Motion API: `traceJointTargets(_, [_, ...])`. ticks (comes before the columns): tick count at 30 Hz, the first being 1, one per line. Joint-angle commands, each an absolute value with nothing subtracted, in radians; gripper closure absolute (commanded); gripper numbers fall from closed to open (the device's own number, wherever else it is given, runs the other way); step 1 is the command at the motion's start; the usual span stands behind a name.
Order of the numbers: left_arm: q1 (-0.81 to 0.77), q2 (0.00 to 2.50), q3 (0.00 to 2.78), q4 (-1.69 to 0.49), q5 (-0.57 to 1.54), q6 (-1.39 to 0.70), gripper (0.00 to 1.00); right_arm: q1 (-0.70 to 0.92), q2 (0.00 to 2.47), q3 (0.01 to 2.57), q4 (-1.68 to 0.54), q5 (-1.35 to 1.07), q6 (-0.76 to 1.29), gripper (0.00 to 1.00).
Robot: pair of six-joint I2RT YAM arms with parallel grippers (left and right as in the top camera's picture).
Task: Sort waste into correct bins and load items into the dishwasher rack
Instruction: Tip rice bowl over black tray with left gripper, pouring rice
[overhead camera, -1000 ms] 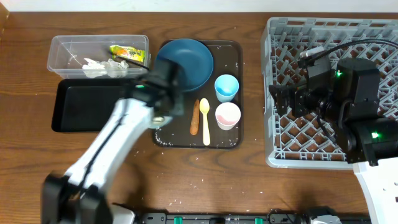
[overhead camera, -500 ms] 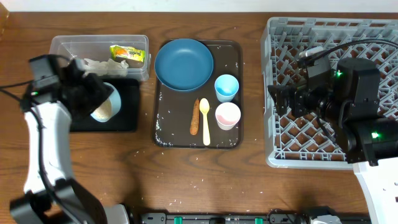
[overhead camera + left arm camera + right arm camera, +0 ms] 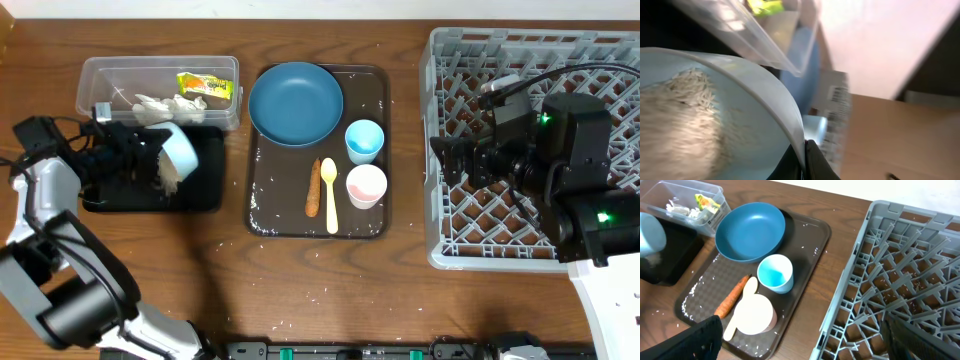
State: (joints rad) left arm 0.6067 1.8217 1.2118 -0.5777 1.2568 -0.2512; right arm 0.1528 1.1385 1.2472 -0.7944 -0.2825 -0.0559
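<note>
The light-blue bowl (image 3: pixel 178 152) hangs tipped on its side over the black tray (image 3: pixel 205 192) near the bench's left edge, with rice (image 3: pixel 680 115) heaped against its white inside. My left gripper (image 3: pixel 152 162) is clamped on its rim (both fingers show there in the wrist view). Toward the far left corner, the clear tub (image 3: pixel 100 80) holds the napkin (image 3: pixel 165 105) and the wrapper (image 3: pixel 205 85). Mid-bench, the brown serving tray (image 3: pixel 290 225) carries the blue plate (image 3: pixel 295 103), sausage stick (image 3: pixel 314 188), spoon (image 3: pixel 329 195), blue cup (image 3: pixel 365 140) and pink cup (image 3: pixel 366 185). My right gripper (image 3: pixel 455 160), jaws apart, hovers over the rack (image 3: pixel 480 60) at the right edge.
</note>
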Motion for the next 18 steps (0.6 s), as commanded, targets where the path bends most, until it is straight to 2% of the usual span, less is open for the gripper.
traceJointTargets(1, [0.621,1.851,1.228,-0.561,1.477,-0.261,0.94,0.150,1.139,1.262,-0.789,-0.297,-0.057,0.01])
traceJointTargets(6, [0.649,1.856,1.228,-0.526,1.566,-0.326,0.94,0.150,1.139,1.262,-0.775,-0.296,-0.057,0.01])
traceJointTargets(11, [0.690,1.855,1.228,-0.506,1.573,-0.538,0.94,0.150,1.139,1.262,-0.778,-0.297,-0.057,0.01])
traceJointTargets(18, [0.723,1.856,1.228,-0.381,1.558,-0.593,0.94,0.150,1.139,1.262,-0.782,-0.327,-0.057,0.01])
